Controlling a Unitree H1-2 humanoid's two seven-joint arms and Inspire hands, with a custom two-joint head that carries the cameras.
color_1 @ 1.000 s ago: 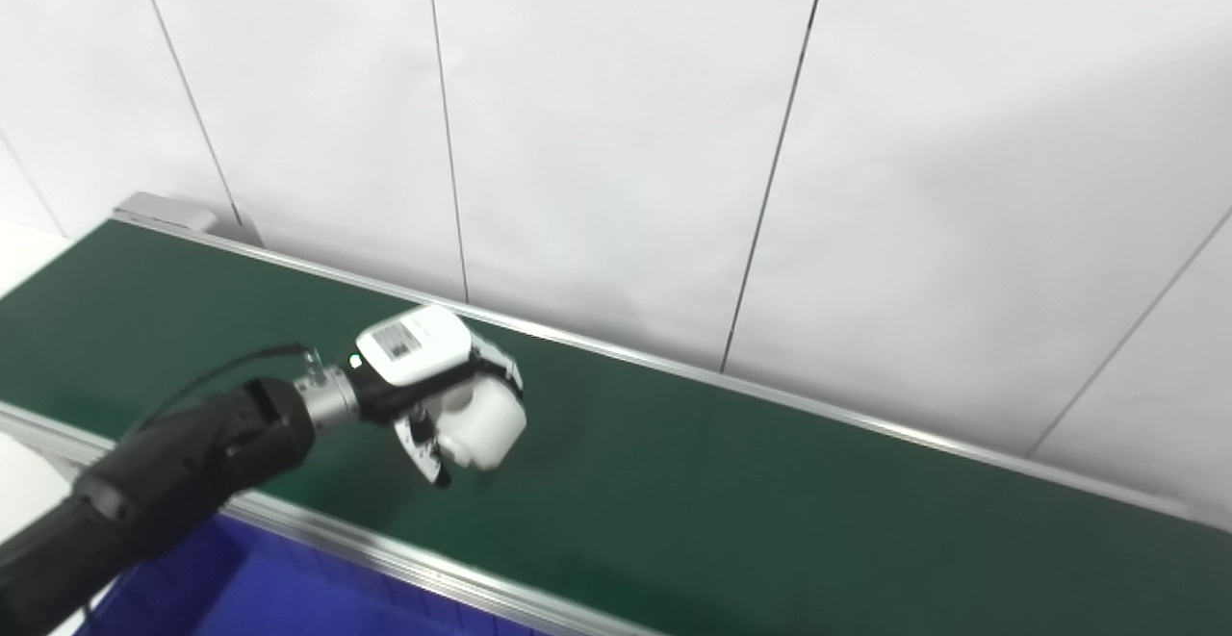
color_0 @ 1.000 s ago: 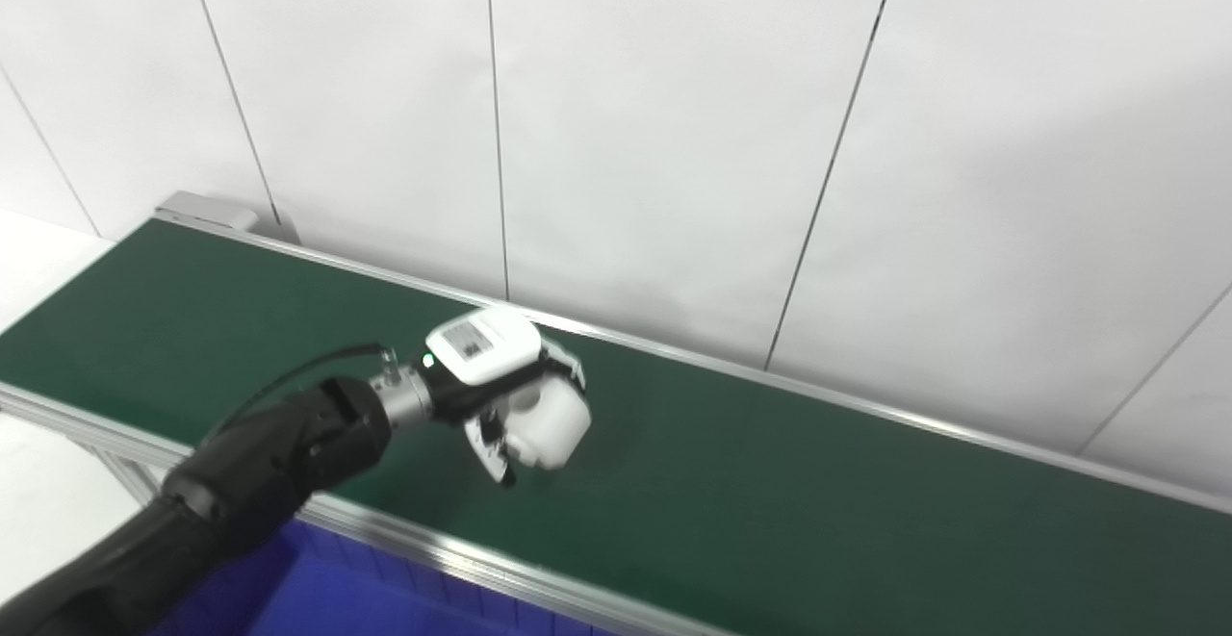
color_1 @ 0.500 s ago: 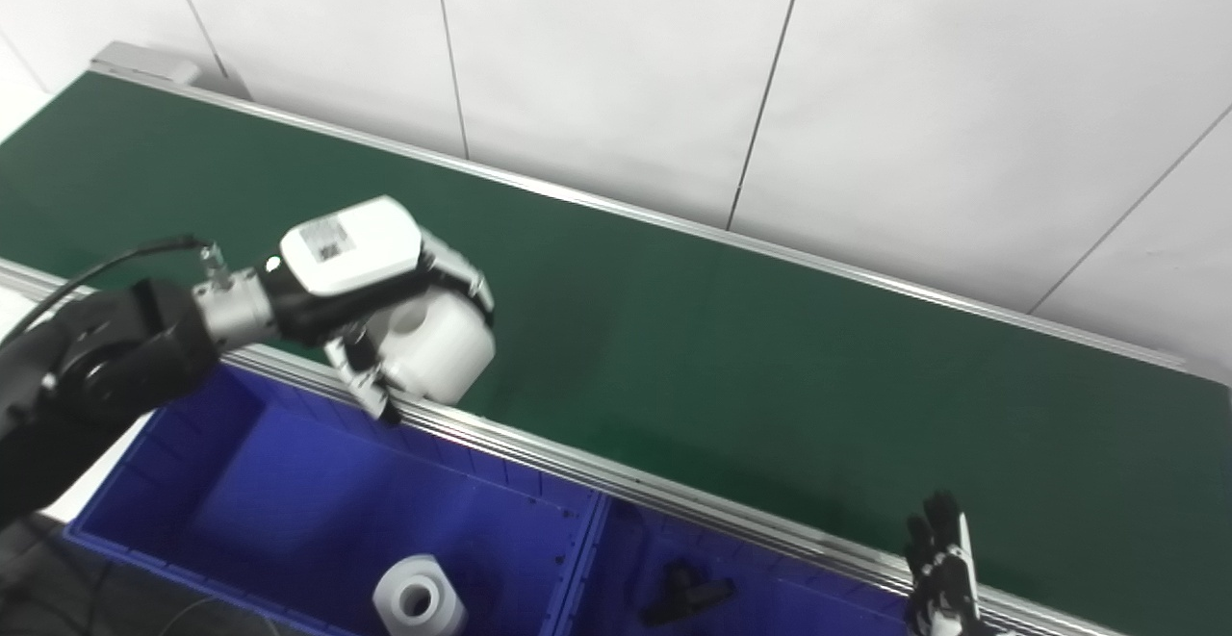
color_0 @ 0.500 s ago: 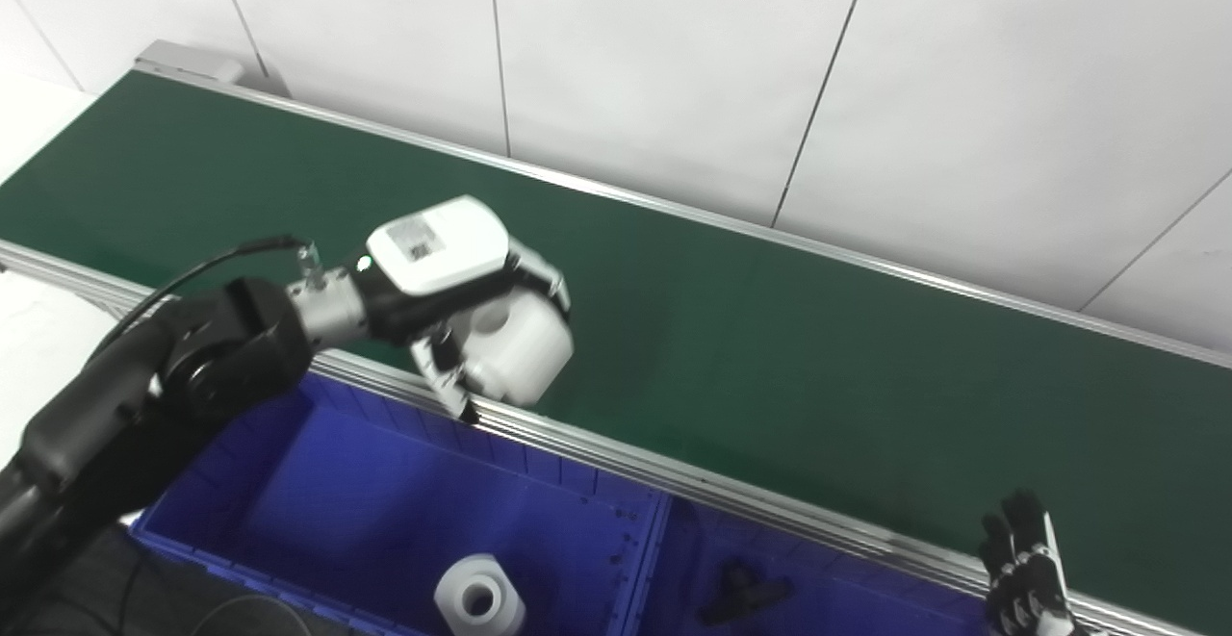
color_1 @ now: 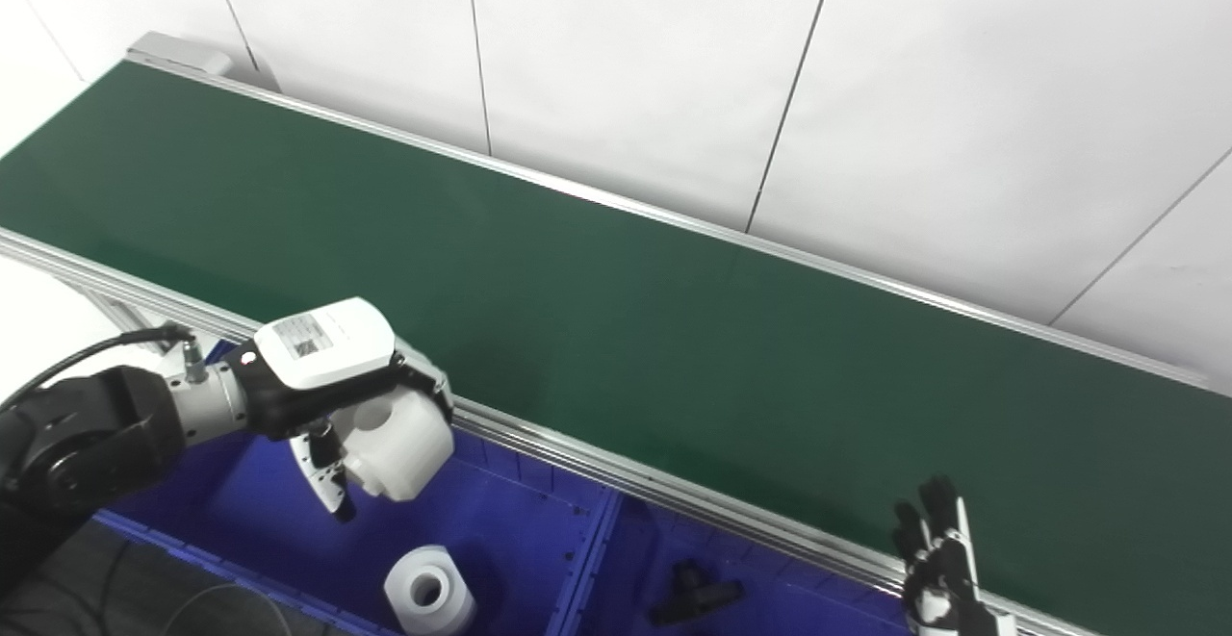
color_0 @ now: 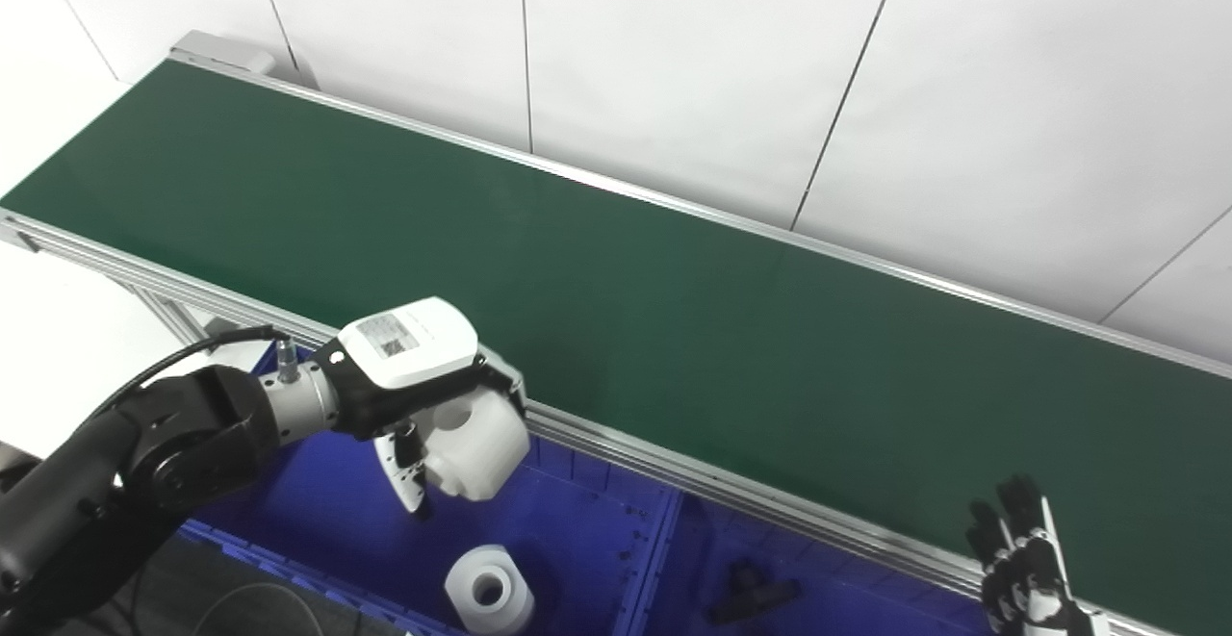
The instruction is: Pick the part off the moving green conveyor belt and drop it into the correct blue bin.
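White panelled wall behind; green conveyor belt [color_0: 616,270] runs from 10 o'clock to 4 o'clock, bare of parts. Two blue bins sit below its near rail.

The white part [color_0: 474,436], a stubby cylinder with a round hole in one face, is clamped in the left hand [color_0: 438,403], fingers wrapped over its top and sides. It hangs above the left bin [color_0: 318,511], just off the rail. The hole faces up toward 11 o'clock; the axis looks tilted, bottom end toward 5 o'clock. No clear long axis: roughly as wide as tall.

A matching white cylinder [color_0: 489,594] stands hole-up on the bin floor at 6 o'clock from the held one; the right bin [color_0: 847,607] holds a dark part [color_0: 751,595]. Left bin judged correct.

Step in hand: release. Best to stay well inside the bin walls, then spread the fingers evenly, so the part falls straight.

Right hand [color_0: 1025,564] waits at 4 o'clock, fingers upright and apart, empty.
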